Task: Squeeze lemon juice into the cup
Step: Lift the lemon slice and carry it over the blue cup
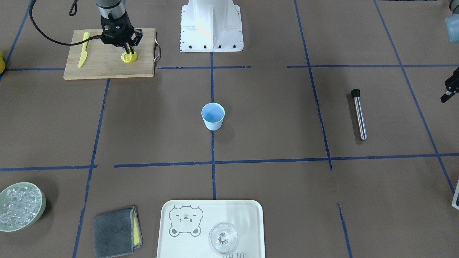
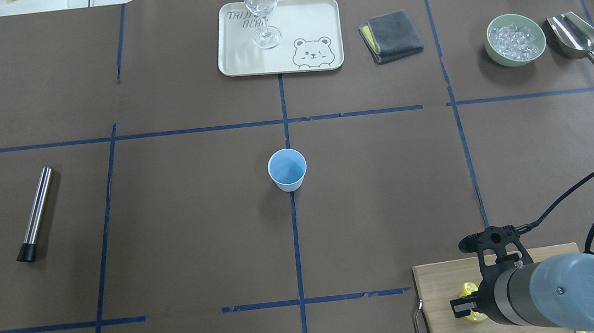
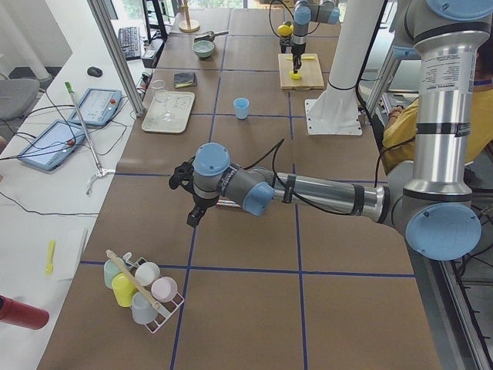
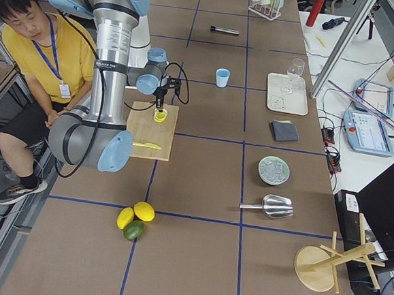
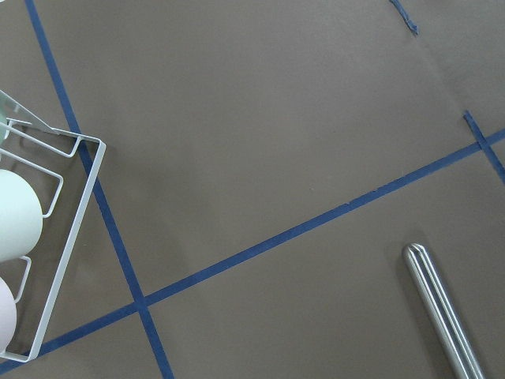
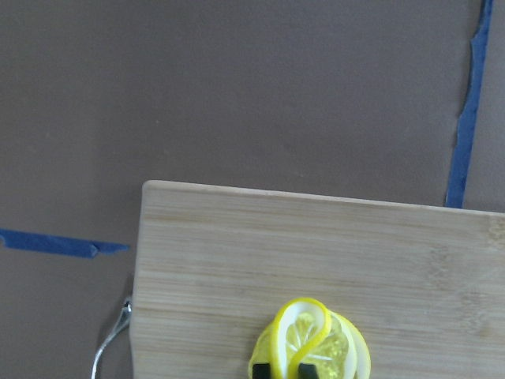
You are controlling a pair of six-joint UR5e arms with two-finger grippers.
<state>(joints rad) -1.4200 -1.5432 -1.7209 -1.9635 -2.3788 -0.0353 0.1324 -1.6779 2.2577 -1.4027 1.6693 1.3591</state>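
Note:
Two yellow lemon slices lie stacked on the wooden cutting board on the robot's right. My right gripper stands straight down on them. In the right wrist view its two black fingertips sit close together, pinching the tilted rim of the upper lemon slice. The light-blue cup stands upright and empty at the table's centre, well away from the board. My left gripper hovers at the table's far left end; its fingers do not show clearly.
A yellow knife lies on the board. A metal rod lies on the robot's left. A tray with a clear glass, a grey cloth and a bowl of ice line the far edge. A cup rack is under the left wrist.

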